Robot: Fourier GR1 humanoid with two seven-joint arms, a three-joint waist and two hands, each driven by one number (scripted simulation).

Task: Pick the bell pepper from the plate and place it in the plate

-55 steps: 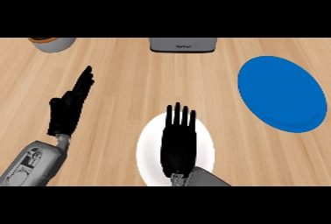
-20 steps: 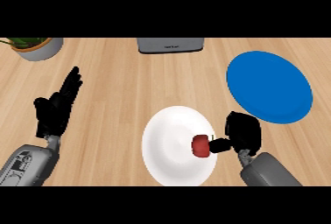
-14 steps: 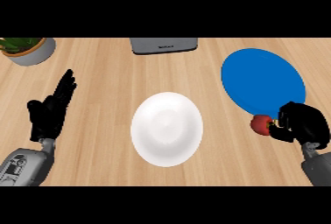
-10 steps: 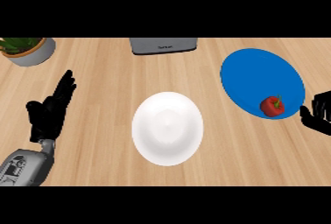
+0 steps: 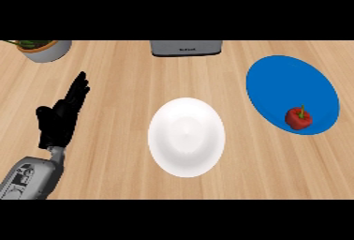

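Observation:
A small red bell pepper [image 5: 298, 118] with a green stem lies on the blue plate [image 5: 280, 79] at the right, near that plate's lower right rim. The white plate [image 5: 187, 136] sits in the middle of the counter with nothing on it. My left hand [image 5: 61, 118] rests open at the left, fingers straight and pointing up, well apart from both plates. My right hand does not show anywhere in the view.
A grey appliance [image 5: 187, 47] stands at the back centre edge. A potted plant [image 5: 43, 48] in a grey pot sits at the back left corner. Bare wooden counter [image 5: 117, 84] lies between my left hand and the white plate.
The right hand carried the pepper from the white plate to the blue plate, let it go and withdrew out of view. The left hand stayed put.

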